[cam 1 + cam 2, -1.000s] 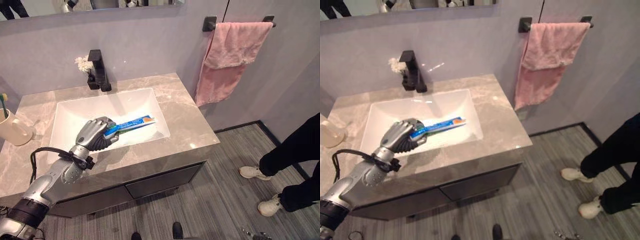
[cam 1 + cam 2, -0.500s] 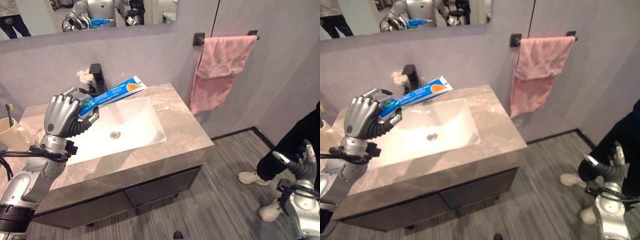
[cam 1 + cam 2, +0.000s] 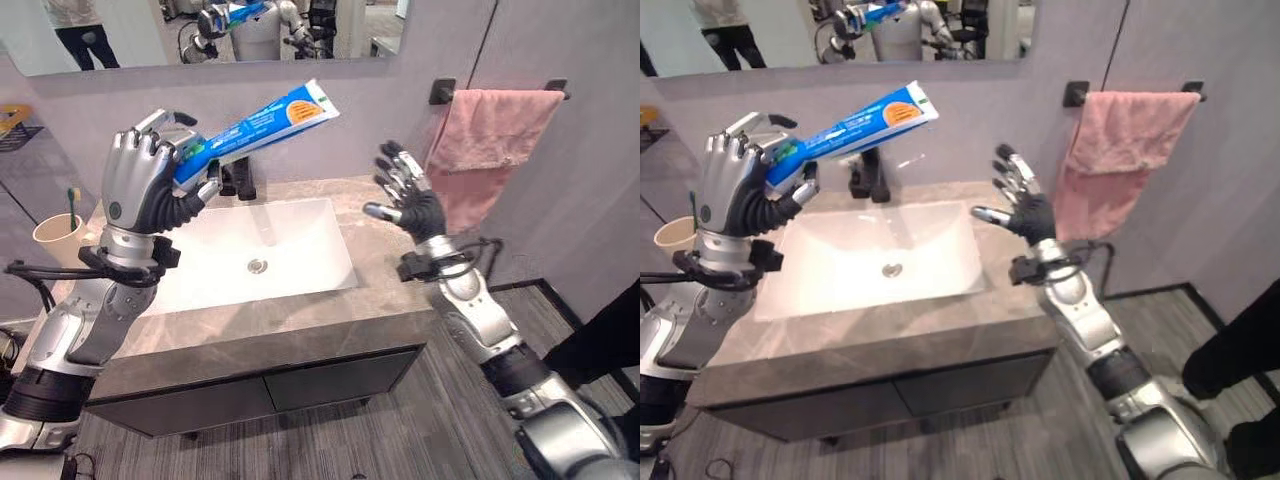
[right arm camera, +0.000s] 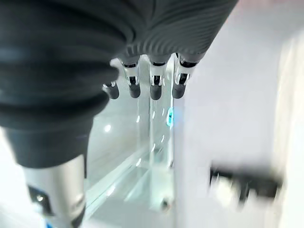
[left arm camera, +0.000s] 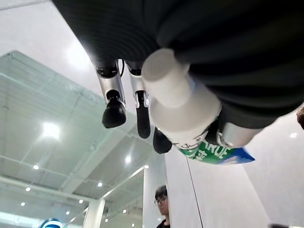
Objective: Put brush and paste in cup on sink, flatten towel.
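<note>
One blue toothpaste tube point(image 3: 262, 124) — white-capped, clenched in left hand point(image 3: 150, 185), right hand point(image 3: 408, 200) splayed.

A black faucet point(image 3: 243, 178) stands behind the white basin — mirror point(image 3: 120, 30) above, grey cabinet point(image 3: 280, 380) below.

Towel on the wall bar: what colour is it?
The towel is pink, hanging bunched on the black bar; it shows best in the left eye view.

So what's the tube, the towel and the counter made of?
The tube looks like soft glossy plastic, printed blue with a white cap; the left hand grips it. The towel seems fuzzy pink cloth, drooping in folds off its bar. The counter looks like polished stone, grey with pale veins, though it could be imitation.
</note>
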Robot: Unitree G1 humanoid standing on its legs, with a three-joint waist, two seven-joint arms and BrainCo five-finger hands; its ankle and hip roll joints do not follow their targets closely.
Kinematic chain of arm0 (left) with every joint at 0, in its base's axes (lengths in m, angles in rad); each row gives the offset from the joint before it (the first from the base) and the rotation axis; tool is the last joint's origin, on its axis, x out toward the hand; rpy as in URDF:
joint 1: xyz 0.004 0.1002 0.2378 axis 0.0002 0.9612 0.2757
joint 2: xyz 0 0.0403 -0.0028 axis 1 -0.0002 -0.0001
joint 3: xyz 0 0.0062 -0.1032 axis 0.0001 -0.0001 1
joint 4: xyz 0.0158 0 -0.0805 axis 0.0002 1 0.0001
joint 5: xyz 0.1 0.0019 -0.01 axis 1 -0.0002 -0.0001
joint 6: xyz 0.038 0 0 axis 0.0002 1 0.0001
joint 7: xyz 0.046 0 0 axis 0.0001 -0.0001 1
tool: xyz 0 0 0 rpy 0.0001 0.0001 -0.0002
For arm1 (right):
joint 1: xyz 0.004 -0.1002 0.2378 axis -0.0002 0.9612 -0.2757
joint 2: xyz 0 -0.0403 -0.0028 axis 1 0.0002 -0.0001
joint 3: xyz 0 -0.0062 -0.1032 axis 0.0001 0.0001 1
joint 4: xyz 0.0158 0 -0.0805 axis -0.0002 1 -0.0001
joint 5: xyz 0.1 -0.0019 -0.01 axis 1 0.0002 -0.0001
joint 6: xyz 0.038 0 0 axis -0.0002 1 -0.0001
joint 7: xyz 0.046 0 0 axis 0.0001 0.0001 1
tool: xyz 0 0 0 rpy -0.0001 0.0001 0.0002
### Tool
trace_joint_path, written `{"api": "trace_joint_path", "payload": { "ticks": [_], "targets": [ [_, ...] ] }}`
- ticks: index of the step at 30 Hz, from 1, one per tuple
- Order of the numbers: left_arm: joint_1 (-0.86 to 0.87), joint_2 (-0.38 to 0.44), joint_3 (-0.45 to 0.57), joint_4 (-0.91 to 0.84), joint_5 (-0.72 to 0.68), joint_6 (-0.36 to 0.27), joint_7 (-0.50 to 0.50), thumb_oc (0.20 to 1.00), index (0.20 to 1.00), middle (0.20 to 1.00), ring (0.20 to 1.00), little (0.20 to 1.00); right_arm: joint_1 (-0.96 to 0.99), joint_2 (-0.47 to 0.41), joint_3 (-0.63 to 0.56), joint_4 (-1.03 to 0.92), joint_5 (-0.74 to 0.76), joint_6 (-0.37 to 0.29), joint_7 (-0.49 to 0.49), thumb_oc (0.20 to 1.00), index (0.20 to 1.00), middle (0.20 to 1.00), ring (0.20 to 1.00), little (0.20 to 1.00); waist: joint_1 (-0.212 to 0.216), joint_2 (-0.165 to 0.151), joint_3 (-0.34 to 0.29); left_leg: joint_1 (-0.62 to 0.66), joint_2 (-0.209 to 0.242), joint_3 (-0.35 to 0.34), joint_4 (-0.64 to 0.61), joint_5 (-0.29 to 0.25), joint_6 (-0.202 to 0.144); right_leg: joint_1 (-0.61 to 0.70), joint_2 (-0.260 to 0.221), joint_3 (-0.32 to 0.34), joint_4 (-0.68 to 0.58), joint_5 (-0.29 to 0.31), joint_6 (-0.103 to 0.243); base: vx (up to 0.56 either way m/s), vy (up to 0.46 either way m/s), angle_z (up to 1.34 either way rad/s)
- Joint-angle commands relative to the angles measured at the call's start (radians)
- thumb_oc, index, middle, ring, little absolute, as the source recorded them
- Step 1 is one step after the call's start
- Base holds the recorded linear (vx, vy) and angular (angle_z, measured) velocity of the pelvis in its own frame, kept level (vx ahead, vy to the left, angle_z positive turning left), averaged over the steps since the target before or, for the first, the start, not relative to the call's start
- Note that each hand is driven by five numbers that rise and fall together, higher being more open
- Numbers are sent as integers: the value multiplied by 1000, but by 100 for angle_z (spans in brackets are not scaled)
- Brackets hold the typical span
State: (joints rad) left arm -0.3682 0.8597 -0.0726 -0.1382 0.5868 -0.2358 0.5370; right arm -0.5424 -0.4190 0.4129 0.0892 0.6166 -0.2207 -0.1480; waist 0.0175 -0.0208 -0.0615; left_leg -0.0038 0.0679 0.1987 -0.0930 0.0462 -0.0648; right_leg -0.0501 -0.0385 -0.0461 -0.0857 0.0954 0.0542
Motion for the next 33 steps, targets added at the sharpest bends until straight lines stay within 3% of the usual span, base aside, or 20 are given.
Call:
{"api": "trace_joint_path", "payload": {
  "ticks": [1, 3, 11, 22, 33],
  "targets": [
    [-149, 10, -50, 4, -55, 27, 83, 200, 200, 200, 200, 200, -83, 27, -6, 4, 136, -72, 16, 1000, 1000, 1000, 1000, 1000, -10, -36, -29, -25, 45, -46, 6, 6, -70, 6, -114, -24, -2, 17, 117, 25, 17, 11],
    [-189, 9, -80, -7, -56, 26, 96, 200, 200, 200, 200, 200, -136, 91, 32, -3, 216, -89, 33, 1000, 1000, 1000, 1000, 1000, 4, -35, -28, -27, 40, -50, 6, 7, -69, 11, -119, -34, -2, 15, 118, 28, 18, 17],
    [-216, -20, -140, -41, -61, -4, 115, 200, 200, 200, 200, 200, -238, 202, 66, -34, 320, -148, 57, 1000, 1000, 1000, 1000, 1000, 30, -39, -28, -33, 32, -58, 6, 6, -65, 13, -128, -47, -2, 13, 119, 18, 9, 5],
    [-175, -35, -212, -56, -85, -42, 84, 200, 200, 200, 200, 200, -342, 253, 42, -48, 313, -208, 24, 1000, 1000, 1000, 1000, 1000, 49, -47, -36, -38, 28, -62, 6, 6, -61, 10, -129, -52, -2, 13, 118, 5, 2, 1],
    [-85, -104, -235, -41, -138, -45, 69, 200, 200, 200, 200, 200, -325, 322, 37, -107, 329, -247, -1, 1000, 1000, 1000, 1000, 1000, 54, -50, -37, -41, 30, -64, 6, 7, -57, 7, -125, -54, -2, 14, 115, 0, 0, 0]
  ]
}}
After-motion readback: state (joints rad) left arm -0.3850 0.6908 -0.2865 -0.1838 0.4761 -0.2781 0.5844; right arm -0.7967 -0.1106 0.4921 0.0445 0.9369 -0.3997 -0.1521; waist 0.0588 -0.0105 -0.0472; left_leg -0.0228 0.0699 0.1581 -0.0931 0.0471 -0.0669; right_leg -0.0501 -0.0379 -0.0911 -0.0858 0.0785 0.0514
